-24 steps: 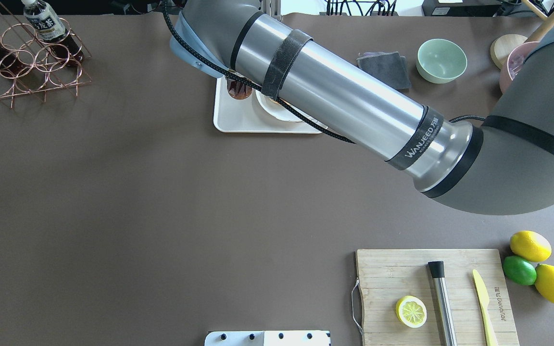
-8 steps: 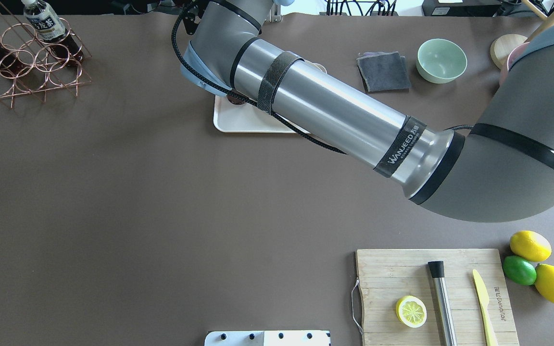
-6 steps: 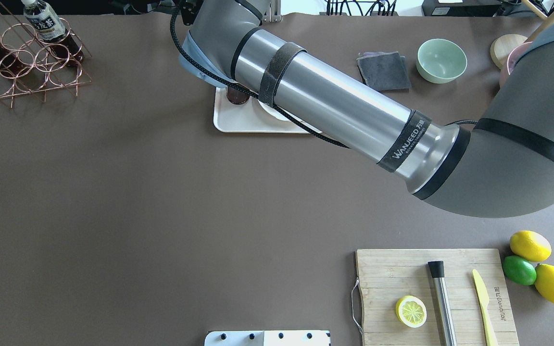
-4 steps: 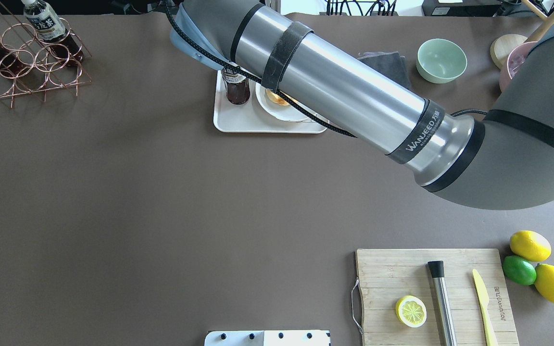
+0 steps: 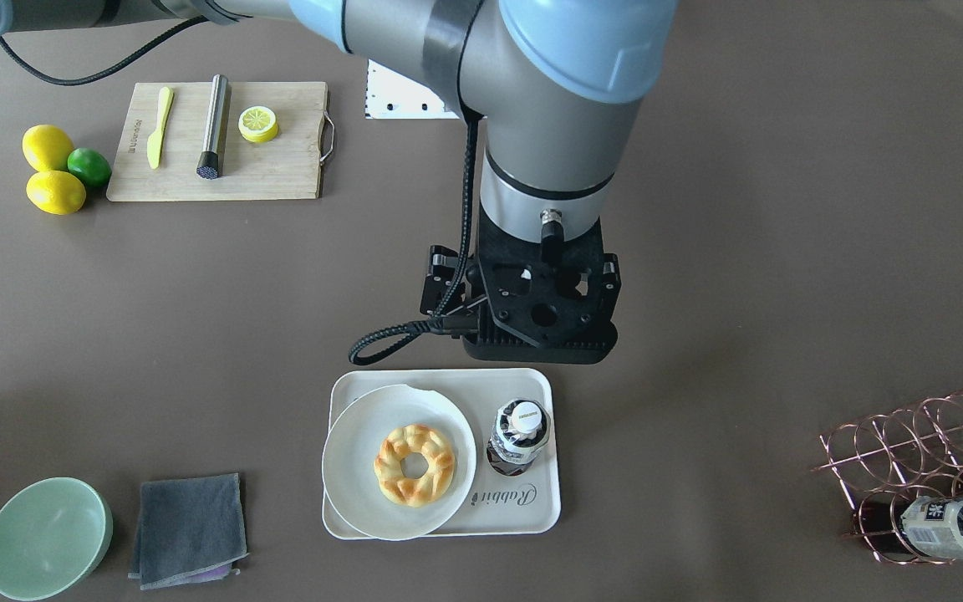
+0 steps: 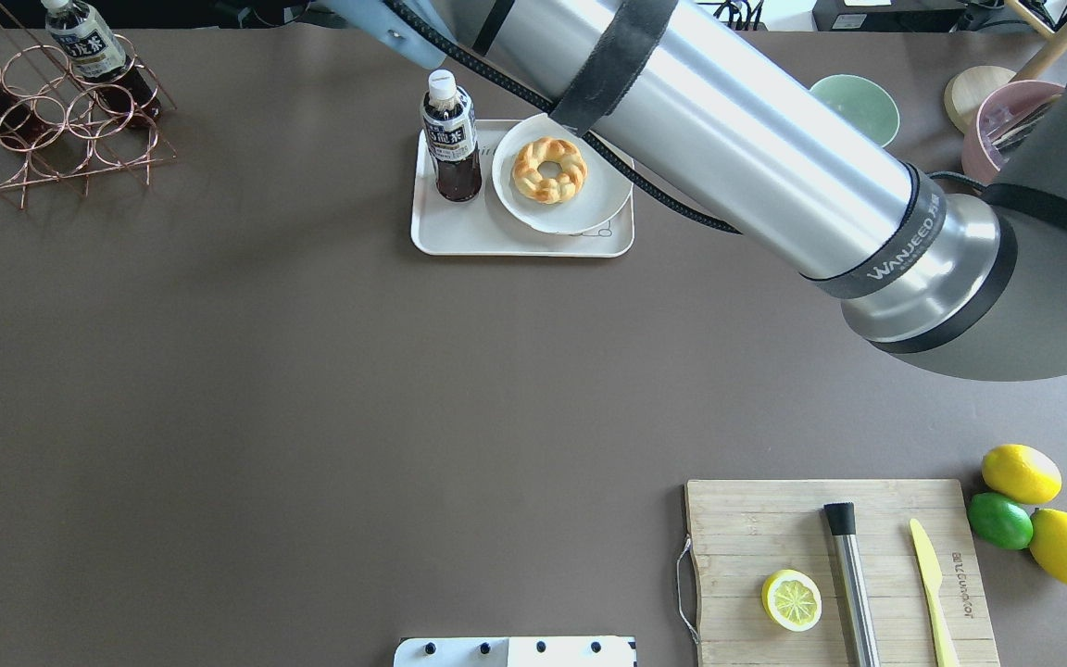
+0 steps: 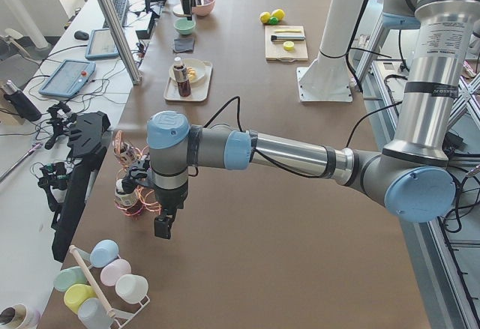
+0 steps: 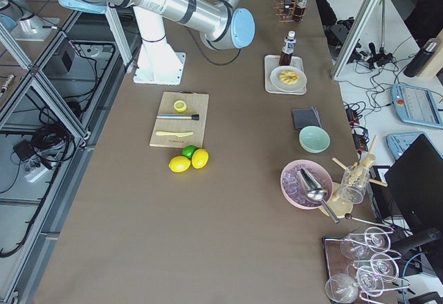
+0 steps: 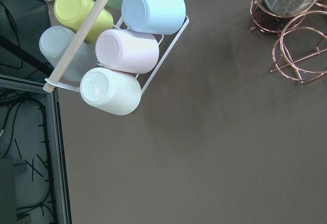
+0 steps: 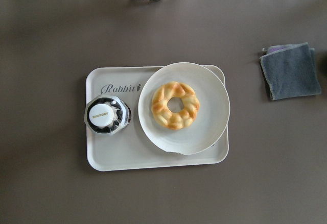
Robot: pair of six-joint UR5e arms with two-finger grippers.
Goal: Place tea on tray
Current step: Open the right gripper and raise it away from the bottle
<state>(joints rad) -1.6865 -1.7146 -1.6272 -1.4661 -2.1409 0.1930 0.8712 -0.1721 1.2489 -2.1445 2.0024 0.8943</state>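
Fingers of right gripper (image 5: 542, 326) hidden under its black mount, spread unreadable, well clear of bottle; left gripper (image 7: 161, 228) too small to tell, near copper wire rack (image 7: 133, 194) | small clear plastic tea bottle (image 5: 517, 435), white cap, upright on cream-white rectangular tray (image 5: 523, 512) beside round white plate (image 5: 356, 456) with doughnut (image 5: 415, 465) | placement looks done; only withdrawal left.

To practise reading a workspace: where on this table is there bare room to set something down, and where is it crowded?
Widest bare patch: the brown table between the tray, copper rack and cutting board. Crowded: the tray itself, filled by tea and plate, leaving only a thin bare edge.
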